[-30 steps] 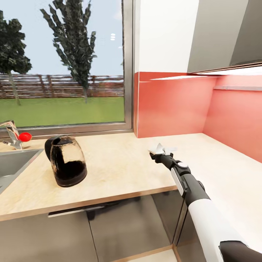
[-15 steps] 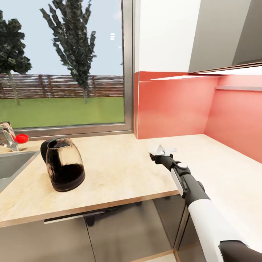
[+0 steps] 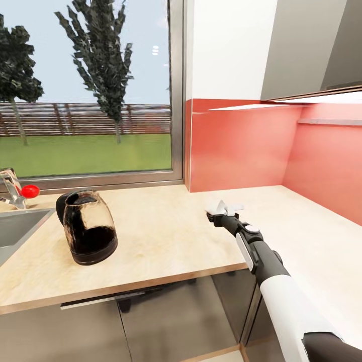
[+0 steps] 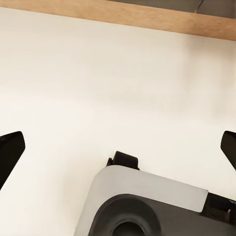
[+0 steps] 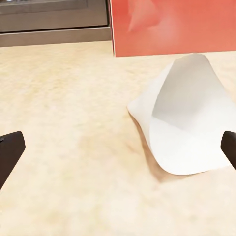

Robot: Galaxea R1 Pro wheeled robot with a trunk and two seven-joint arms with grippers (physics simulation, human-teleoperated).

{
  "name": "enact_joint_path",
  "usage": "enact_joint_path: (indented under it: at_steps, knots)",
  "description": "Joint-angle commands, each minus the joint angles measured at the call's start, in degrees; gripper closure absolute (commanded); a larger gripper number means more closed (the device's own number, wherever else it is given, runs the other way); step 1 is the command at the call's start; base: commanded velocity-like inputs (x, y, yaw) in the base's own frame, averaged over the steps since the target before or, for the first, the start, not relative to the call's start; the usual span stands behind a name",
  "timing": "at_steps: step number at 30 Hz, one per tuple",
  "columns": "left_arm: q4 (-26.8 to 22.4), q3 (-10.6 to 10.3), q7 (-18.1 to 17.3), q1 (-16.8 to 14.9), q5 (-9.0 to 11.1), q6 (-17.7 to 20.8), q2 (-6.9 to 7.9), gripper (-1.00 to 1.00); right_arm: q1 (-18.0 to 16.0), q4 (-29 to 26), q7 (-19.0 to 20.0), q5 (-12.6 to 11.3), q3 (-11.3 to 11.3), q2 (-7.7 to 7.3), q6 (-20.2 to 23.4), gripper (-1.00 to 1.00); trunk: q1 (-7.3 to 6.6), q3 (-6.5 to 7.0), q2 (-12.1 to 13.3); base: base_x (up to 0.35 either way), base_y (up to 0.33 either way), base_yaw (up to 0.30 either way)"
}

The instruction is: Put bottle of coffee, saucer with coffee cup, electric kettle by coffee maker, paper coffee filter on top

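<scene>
A: Status on the light wood-grain countertop [image 3: 166, 236]?
B: Spans the head view, under the big window [image 3: 85, 90]; red glossy backsplash [image 3: 236, 146] straight ahead of the right gripper [image 3: 215, 215], grey wall cabinets [image 3: 311, 45] above it.

A: Dark glass electric kettle [image 3: 89, 231]?
B: Upright on the counter, well off to the left of the right gripper, near the steel sink [image 3: 15, 229]. Faucet with red knob [image 3: 20, 191] beyond it.

A: Right gripper state?
B: Spread wide. In the right wrist view, black fingertips [image 5: 10, 155] at both edges of the frame, the white paper filter between them on the counter. Hovering low over the worktop.

A: White cone-shaped paper coffee filter [image 5: 184, 120]?
B: Lying on the counter just ahead of the right gripper, offset toward one fingertip, not pinched. Backsplash right behind it. Touching a finger or not: cannot tell.

A: Left gripper [image 4: 118, 152]?
B: Also spread, tips at the frame edges of the left wrist view. Below it a pale surface with a wooden strip [image 4: 123, 17] at the far side, and a grey-and-black part of the robot [image 4: 147, 201]. Nothing held.
</scene>
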Motion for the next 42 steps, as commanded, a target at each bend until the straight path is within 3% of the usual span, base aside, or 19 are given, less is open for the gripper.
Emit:
enact_joint_path:
  at_steps: [1,42]
  knots:
    - [-0.1,0.0,0.1,0.0,0.2,0.0,-0.01,-1.00,0.0,0.0,0.2,0.0,0.0,0.02,0.3,-1.00,0.00,-0.05,0.0,0.009,0.000,0.000]
    - [-0.1,0.0,0.1,0.0,0.2,0.0,-0.01,-1.00,0.0,2.2,0.1,0.0,0.0,0.02,0.1,-1.00,0.00,-0.05,0.0,0.060,0.008,0.000]
